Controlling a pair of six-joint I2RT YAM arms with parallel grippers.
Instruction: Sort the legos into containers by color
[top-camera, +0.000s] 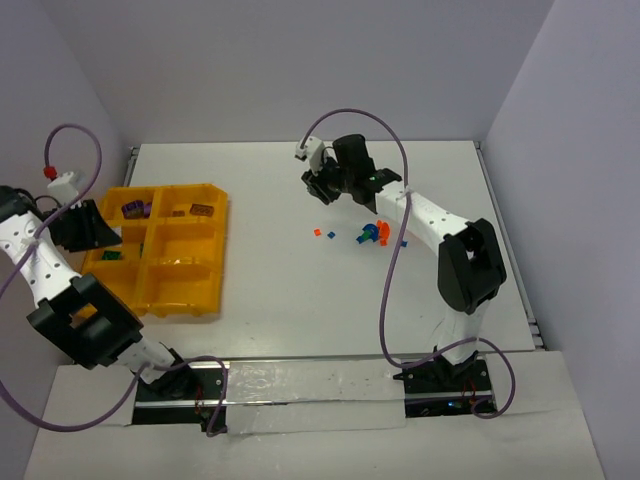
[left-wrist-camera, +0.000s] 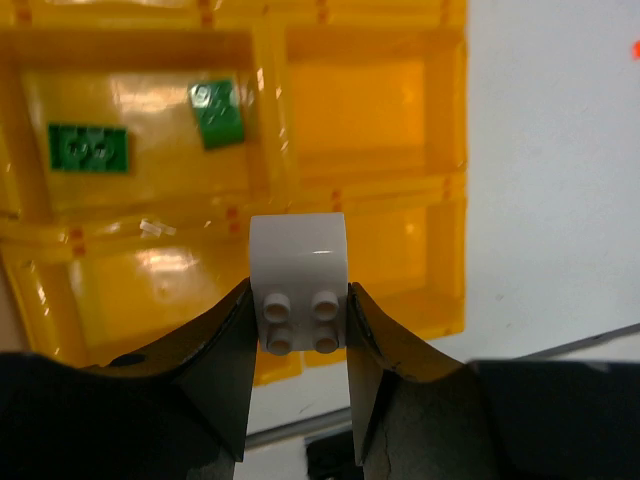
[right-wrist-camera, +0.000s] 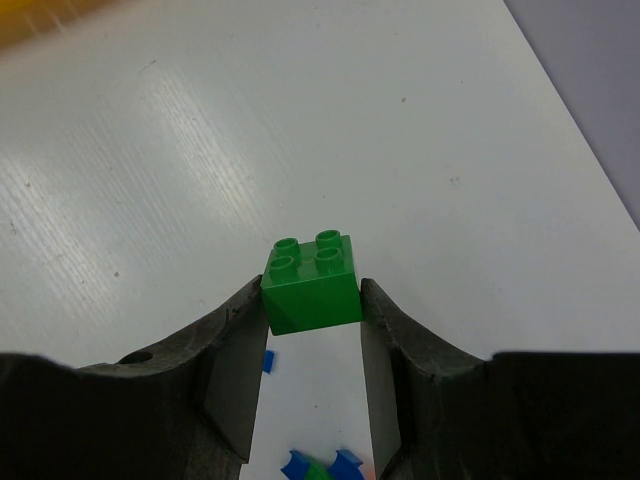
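Observation:
My left gripper (left-wrist-camera: 298, 325) is shut on a white four-stud brick (left-wrist-camera: 298, 275) and holds it above the yellow-orange organizer tray (left-wrist-camera: 400, 100). Two green legos (left-wrist-camera: 88, 148) lie in the bin behind it. In the top view the left gripper (top-camera: 95, 228) hangs over the tray's left side (top-camera: 170, 290). My right gripper (right-wrist-camera: 312, 292) is shut on a green four-stud brick (right-wrist-camera: 312, 280) and holds it above the white table. In the top view it (top-camera: 322, 187) is at the table's middle back. Small loose legos (top-camera: 372, 235) in blue, green and orange-red lie near it.
Purple bits (top-camera: 135, 210) and a dark piece (top-camera: 200, 210) lie in the tray's back bins. Two tiny bits (top-camera: 322, 233) lie left of the loose pile. Blue bits (right-wrist-camera: 320, 465) show under the right gripper. Walls close the table on three sides.

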